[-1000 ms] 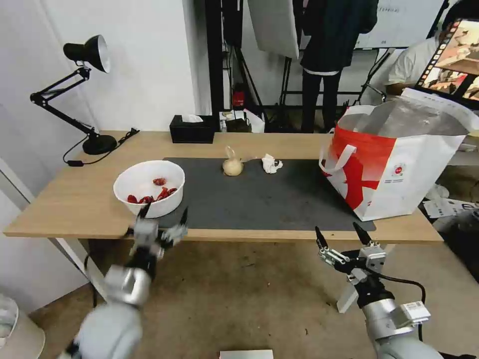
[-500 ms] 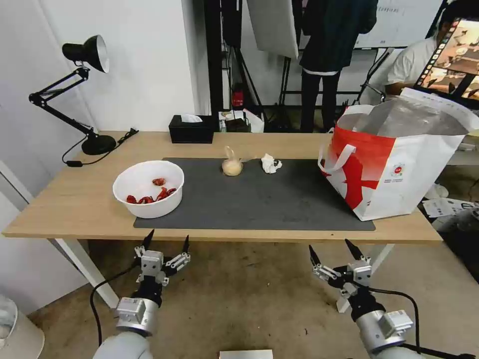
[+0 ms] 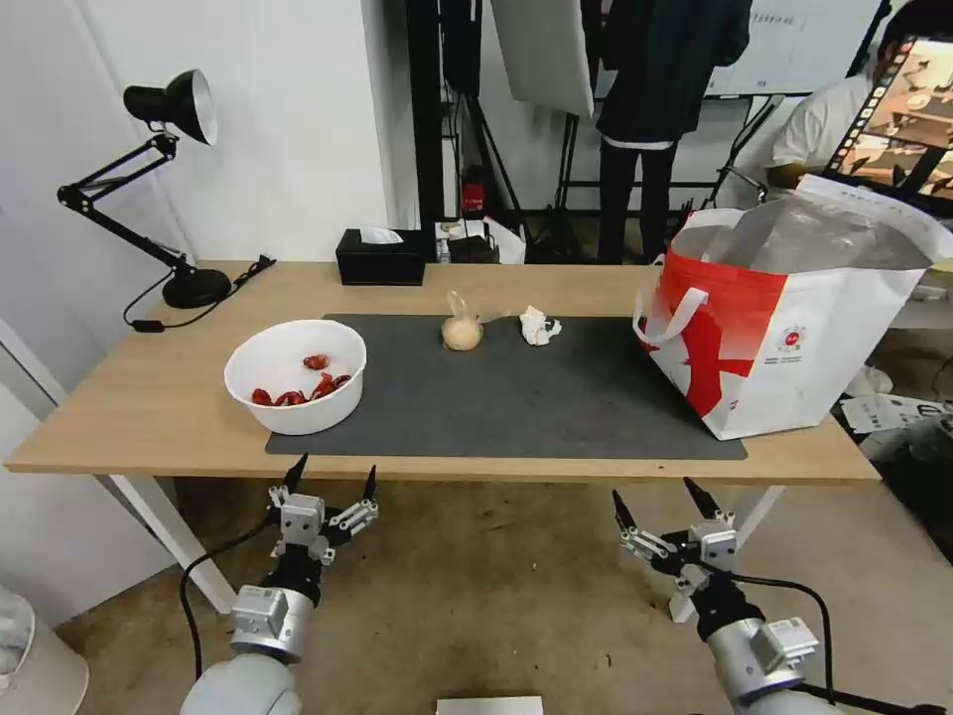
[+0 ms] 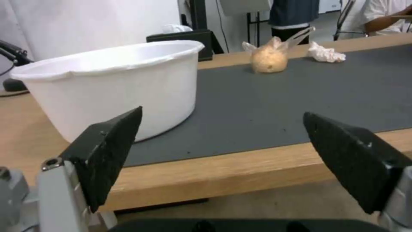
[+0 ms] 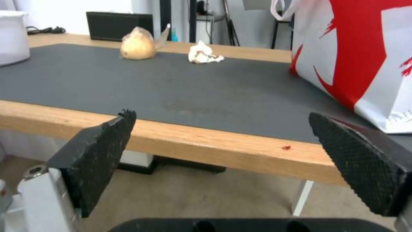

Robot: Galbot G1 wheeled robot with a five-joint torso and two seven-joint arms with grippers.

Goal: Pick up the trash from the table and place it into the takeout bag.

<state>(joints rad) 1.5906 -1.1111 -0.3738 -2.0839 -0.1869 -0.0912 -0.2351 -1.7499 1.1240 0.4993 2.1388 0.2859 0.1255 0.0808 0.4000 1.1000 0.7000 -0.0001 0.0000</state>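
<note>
Both the left pincer point(image 3: 333, 479) and right pincer point(image 3: 655, 500) hang wide open and empty below the bench's point(image 3: 149, 407) front edge. The white bowl point(image 3: 296, 375) near the left end holds red scraps point(image 3: 301, 389); the takeout bag point(image 3: 784, 338) stands open at the right end.

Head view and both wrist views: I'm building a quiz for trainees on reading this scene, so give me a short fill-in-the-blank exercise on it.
1. The white bowl holds scraps coloured ____.
2. On the dark mat, the crumpled tissue lies between the knotted bag and the ____.
3. The left gripper and right gripper hang below the table edge with fingers ____.
4. The black tissue box stands at the table's ____ edge.

Missing words: red; takeout bag; open; far
</note>
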